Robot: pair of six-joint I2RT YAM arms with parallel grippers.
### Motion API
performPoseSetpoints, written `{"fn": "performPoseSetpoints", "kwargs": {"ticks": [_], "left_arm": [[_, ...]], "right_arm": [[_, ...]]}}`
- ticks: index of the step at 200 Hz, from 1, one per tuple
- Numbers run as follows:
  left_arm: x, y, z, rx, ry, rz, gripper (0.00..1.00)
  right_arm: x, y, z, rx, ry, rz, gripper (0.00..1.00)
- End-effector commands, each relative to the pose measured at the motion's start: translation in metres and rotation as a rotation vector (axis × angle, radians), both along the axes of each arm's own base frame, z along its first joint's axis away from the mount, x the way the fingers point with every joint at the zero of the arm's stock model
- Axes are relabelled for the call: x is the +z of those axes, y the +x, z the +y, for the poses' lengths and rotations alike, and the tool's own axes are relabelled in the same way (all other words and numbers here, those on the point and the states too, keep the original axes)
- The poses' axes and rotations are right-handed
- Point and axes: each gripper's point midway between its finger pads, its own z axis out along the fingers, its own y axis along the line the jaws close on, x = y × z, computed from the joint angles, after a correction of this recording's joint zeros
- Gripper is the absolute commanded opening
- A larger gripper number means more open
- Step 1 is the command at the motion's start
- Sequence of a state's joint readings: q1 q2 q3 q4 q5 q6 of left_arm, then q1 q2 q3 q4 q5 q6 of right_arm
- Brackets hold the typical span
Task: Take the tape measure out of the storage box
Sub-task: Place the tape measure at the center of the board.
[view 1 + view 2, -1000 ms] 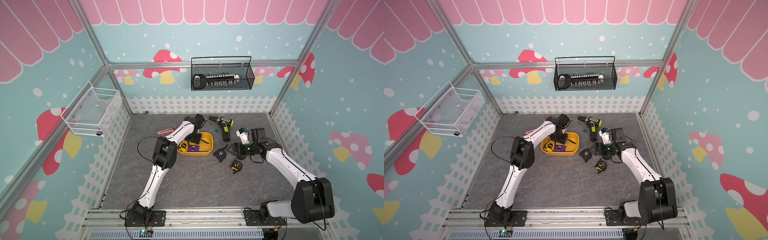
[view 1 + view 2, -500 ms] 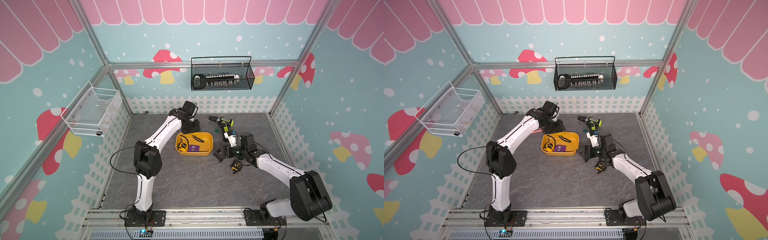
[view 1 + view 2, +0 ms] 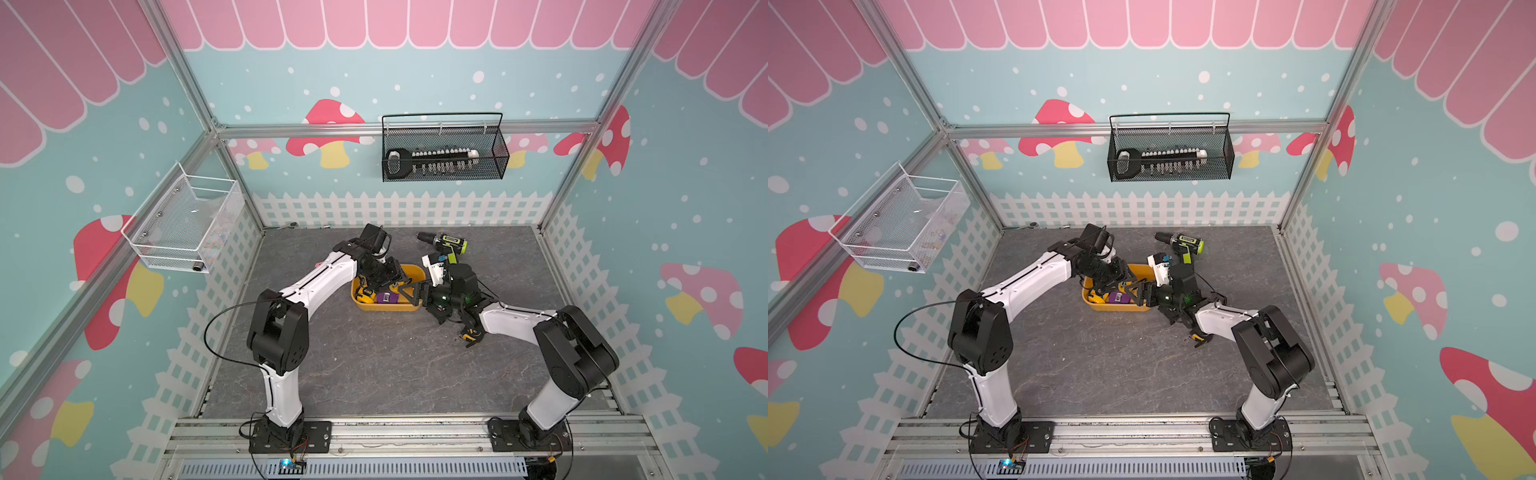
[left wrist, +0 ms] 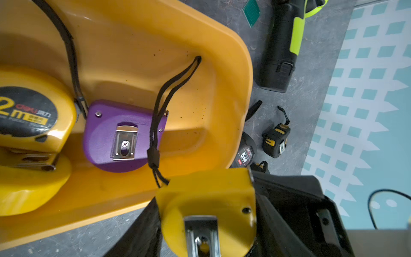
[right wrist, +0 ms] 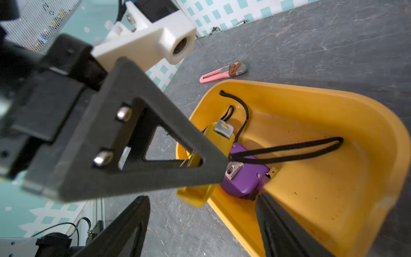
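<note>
The storage box (image 3: 415, 308) (image 3: 1144, 308) (image 4: 233, 73) (image 5: 367, 142) is a yellow-orange tub on the grey floor. My left gripper (image 3: 397, 279) (image 4: 206, 213) is shut on a yellow tape measure (image 4: 200, 193) (image 5: 219, 140), held just over the box's edge with its black strap (image 4: 171, 89) trailing into the box. A purple tape measure (image 4: 104, 133) (image 5: 242, 180) and a yellow 2 m tape measure (image 4: 33, 111) lie inside. My right gripper (image 3: 411, 293) (image 5: 204, 229) is open at the box's right end, both fingers in the air above it, toward the held tape measure.
A green-black drill (image 3: 446, 245) (image 4: 280, 51) lies behind the box. Three black tape measures (image 4: 244, 153) (image 4: 275, 140) sit on the floor beside it. A pink utility knife (image 5: 222, 73) lies beyond the box. A black mesh basket (image 3: 442, 153) and a white one (image 3: 183, 224) hang on the walls.
My right gripper has moved left from the floor tape measures to the box's right end, and its jaws have narrowed slightly. My left gripper swung back, then returned over the box.
</note>
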State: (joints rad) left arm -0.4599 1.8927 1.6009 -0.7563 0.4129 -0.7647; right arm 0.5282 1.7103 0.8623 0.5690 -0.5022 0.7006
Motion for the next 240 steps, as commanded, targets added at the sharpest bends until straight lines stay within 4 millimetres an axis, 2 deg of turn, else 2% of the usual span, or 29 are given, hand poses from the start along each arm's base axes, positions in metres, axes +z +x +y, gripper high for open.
{"fn": "performPoseSetpoints", "kwargs": {"ticks": [1, 25, 56, 78, 85, 101, 115, 130, 139, 152, 171, 189, 203, 226, 240], "left_arm": [[0.031, 0.004, -0.009, -0.001, -0.074, -0.076, 0.46], [0.033, 0.003, -0.013, -0.010, -0.085, -0.074, 0.46], [0.031, 0.001, -0.015, -0.023, -0.091, -0.068, 0.47], [0.030, 0.000, -0.017, -0.031, -0.094, -0.066, 0.52], [0.029, 0.000, -0.016, -0.036, -0.091, -0.068, 0.59], [0.033, 0.003, -0.010, -0.035, -0.066, -0.098, 0.86], [0.041, 0.011, 0.002, -0.025, -0.013, -0.154, 0.99], [0.051, 0.018, 0.020, -0.042, 0.101, -0.226, 0.99], [0.050, 0.023, 0.037, -0.052, 0.232, -0.270, 0.99], [0.037, 0.025, 0.058, -0.088, 0.391, -0.268, 0.99], [0.009, 0.021, 0.074, -0.166, 0.530, -0.210, 0.99], [-0.018, 0.018, 0.082, -0.210, 0.599, -0.157, 0.99], [-0.035, 0.015, 0.084, -0.240, 0.636, -0.127, 0.99], [-0.055, 0.013, 0.083, -0.292, 0.679, -0.095, 0.99], [-0.067, 0.013, 0.082, -0.316, 0.696, -0.067, 0.99]], "right_arm": [[0.022, 0.012, 0.016, 0.000, 0.082, -0.049, 0.75], [0.023, 0.017, 0.019, -0.018, 0.104, -0.062, 0.67], [0.024, 0.018, 0.020, -0.017, 0.118, -0.062, 0.44], [0.021, 0.017, 0.019, -0.020, 0.119, -0.059, 0.32], [0.021, 0.016, 0.018, -0.019, 0.120, -0.057, 0.31], [0.018, 0.012, 0.016, -0.011, 0.118, -0.040, 0.28], [0.017, 0.007, 0.009, -0.013, 0.115, -0.017, 0.27], [0.015, 0.003, -0.008, -0.026, 0.113, 0.032, 0.26], [0.015, 0.001, -0.023, -0.038, 0.115, 0.067, 0.26], [0.013, -0.005, -0.048, -0.059, 0.103, 0.122, 0.26], [0.007, -0.020, -0.087, -0.088, 0.044, 0.192, 0.26], [0.003, -0.035, -0.119, -0.113, -0.044, 0.227, 0.26], [0.002, -0.041, -0.139, -0.135, -0.050, 0.256, 0.27], [-0.002, -0.034, -0.163, -0.181, -0.045, 0.276, 0.27], [-0.013, -0.027, -0.171, -0.190, -0.051, 0.307, 0.27]]}}
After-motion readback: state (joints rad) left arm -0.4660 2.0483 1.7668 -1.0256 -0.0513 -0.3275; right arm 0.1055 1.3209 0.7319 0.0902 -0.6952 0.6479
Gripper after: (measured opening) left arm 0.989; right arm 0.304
